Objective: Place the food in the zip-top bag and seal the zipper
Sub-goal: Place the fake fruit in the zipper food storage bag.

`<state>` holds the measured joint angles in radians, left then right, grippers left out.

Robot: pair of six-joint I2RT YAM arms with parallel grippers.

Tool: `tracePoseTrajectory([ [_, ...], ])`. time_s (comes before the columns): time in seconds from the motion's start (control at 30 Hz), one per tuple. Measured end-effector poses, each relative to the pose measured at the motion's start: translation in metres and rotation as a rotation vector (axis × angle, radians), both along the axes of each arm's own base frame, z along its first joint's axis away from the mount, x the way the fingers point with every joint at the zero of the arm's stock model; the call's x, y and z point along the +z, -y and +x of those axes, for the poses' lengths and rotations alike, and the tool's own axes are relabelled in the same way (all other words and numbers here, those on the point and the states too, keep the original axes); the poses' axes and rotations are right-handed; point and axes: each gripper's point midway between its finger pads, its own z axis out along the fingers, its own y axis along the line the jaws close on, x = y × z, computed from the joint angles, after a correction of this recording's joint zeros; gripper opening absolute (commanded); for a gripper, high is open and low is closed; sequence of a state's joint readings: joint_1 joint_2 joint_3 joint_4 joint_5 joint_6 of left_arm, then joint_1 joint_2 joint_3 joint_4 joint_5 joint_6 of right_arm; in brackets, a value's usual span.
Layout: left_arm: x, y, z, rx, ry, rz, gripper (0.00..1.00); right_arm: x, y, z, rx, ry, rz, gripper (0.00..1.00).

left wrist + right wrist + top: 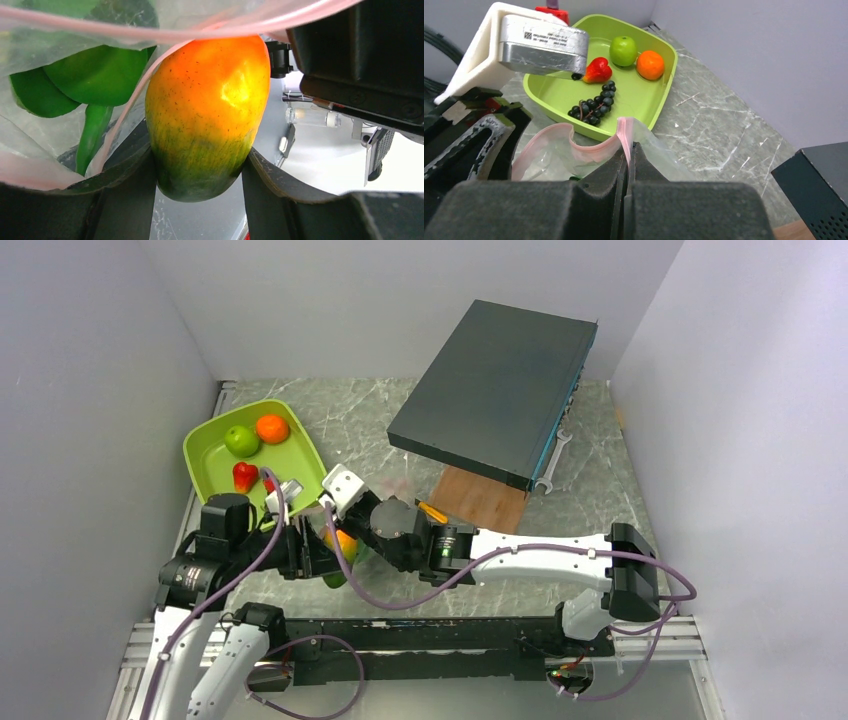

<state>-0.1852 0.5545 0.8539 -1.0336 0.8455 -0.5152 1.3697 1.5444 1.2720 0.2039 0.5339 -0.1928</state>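
My left gripper [199, 165] is shut on a yellow-red fruit [207, 112] with a green base, also seen in the top view [341, 543], and holds it at the mouth of the zip-top bag [549, 155]. Green vegetables [95, 75] lie inside the bag. My right gripper [629, 150] is shut on the bag's pink zipper strip [624, 135] and holds the mouth open. The lime-green tray [659, 100] holds a green apple [623, 50], an orange fruit [650, 64], a red fruit [597, 70] and black grapes [595, 104].
A dark box [495, 390] rests tilted at the back right over a wooden board [480, 500]. A wrench [552, 460] lies beside it. The tray [205, 465] sits at the left by the wall. An orange-handled tool [432, 510] lies near the right wrist.
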Motion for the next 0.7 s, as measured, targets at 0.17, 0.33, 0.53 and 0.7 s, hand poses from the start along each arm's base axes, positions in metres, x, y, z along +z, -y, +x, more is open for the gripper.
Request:
tracePoseTrajectory([
  [0.17,0.009,-0.001,-0.007,-0.006,0.011,0.0,0.0,0.0,-0.002,-0.003,0.007,0.03,-0.016,0.0],
  [0.33,0.019,-0.005,-0.019,0.003,0.062,-0.001,0.0,0.005,-0.003,-0.003,0.007,0.039,0.006,0.0],
  [0.53,0.016,-0.005,-0.021,0.004,0.055,-0.005,0.0,0.001,-0.005,-0.004,0.009,0.031,0.0,0.0],
  [0.7,0.02,-0.004,-0.023,0.016,0.063,-0.021,0.0,0.0,-0.005,-0.003,0.007,0.037,-0.006,0.0],
])
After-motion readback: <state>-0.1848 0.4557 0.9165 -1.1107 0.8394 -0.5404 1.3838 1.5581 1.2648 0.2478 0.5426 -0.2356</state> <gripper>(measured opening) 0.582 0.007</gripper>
